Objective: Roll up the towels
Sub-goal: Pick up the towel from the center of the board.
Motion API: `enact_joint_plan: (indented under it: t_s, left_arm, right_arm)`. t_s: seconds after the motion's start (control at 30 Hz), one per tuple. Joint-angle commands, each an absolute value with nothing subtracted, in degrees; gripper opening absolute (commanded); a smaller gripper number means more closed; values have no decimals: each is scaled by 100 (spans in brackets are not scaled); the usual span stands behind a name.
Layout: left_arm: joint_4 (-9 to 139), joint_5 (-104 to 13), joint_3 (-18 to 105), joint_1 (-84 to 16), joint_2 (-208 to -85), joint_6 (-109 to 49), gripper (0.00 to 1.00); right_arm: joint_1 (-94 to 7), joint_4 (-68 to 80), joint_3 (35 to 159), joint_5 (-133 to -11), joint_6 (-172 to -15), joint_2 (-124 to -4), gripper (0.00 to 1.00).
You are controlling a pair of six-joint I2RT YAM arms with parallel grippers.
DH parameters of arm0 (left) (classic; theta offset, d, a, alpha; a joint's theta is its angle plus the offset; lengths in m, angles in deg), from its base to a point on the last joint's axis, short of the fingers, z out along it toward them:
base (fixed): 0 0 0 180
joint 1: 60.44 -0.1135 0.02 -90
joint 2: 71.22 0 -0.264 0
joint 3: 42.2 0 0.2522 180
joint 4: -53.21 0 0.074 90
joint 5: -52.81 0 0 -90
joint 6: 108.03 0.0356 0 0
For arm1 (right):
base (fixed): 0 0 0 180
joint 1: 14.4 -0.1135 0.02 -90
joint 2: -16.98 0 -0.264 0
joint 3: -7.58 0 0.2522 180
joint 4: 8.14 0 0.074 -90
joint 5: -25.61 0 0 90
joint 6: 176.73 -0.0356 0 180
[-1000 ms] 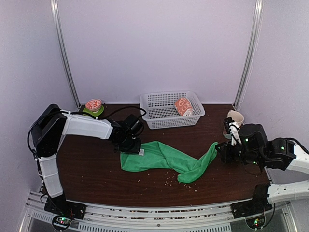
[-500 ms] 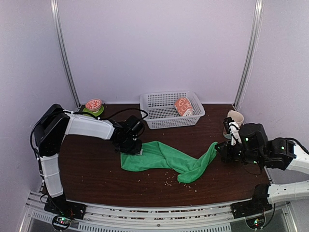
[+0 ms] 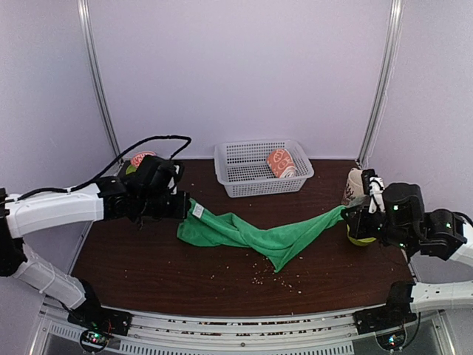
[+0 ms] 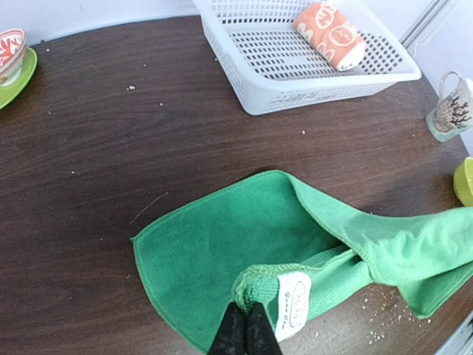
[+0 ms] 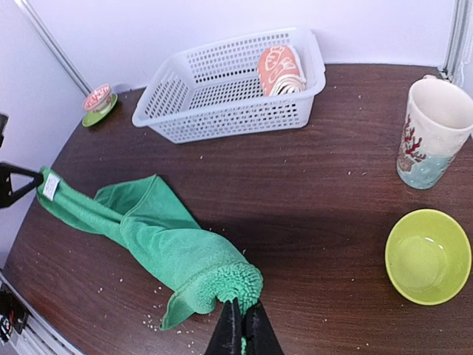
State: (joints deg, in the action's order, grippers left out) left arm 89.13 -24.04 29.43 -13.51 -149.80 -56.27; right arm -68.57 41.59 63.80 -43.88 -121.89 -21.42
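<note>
Your left gripper (image 4: pixel 246 330) has its fingers pinched tight on one corner of the plain bright green plush towel (image 3: pixel 259 235), right next to the white sewn-in label (image 4: pixel 293 306). Your right gripper (image 5: pixel 242 327) is likewise clamped on the opposite end of that towel, with the plush bunched up just above the fingertips.

The green towel is strung out between the two grippers across the middle of the dark brown wooden table (image 3: pixel 148 259). It is twisted into a loose rope shape and is not flat. The wider part near the left end drapes down and lies on the tabletop, and a fold in the middle sags to the surface too.

The peach-orange towel with white bunny print (image 5: pixel 279 69) is rolled up and sits inside the white perforated plastic basket (image 4: pixel 295 92), at its right end, at the back of the table.

Near your right gripper:
- a yellow-green bowl (image 5: pixel 427 257)
- a pale mug with a red tree print (image 5: pixel 434 133), upright, beyond the bowl

A small red-patterned bowl on a green saucer (image 5: pixel 97 98) is at the far left corner. Light crumbs (image 3: pixel 259 277) are scattered on the table in front of the towel.
</note>
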Motion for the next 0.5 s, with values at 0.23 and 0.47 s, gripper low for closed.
enact_joint_plan:
  t_s: [0.23,0.47]
  left_arm:
    - [8600,-1952,1660,-1285,-11473,-4946,0]
    - [8432,-2101,978,-1285,-10566,-4906,0]
  right_arm:
    - [-6764,4949,7794,-3117,-12471,-1346,0]
    - [-6752,5061,7939,-3453,-12509,-1546,0]
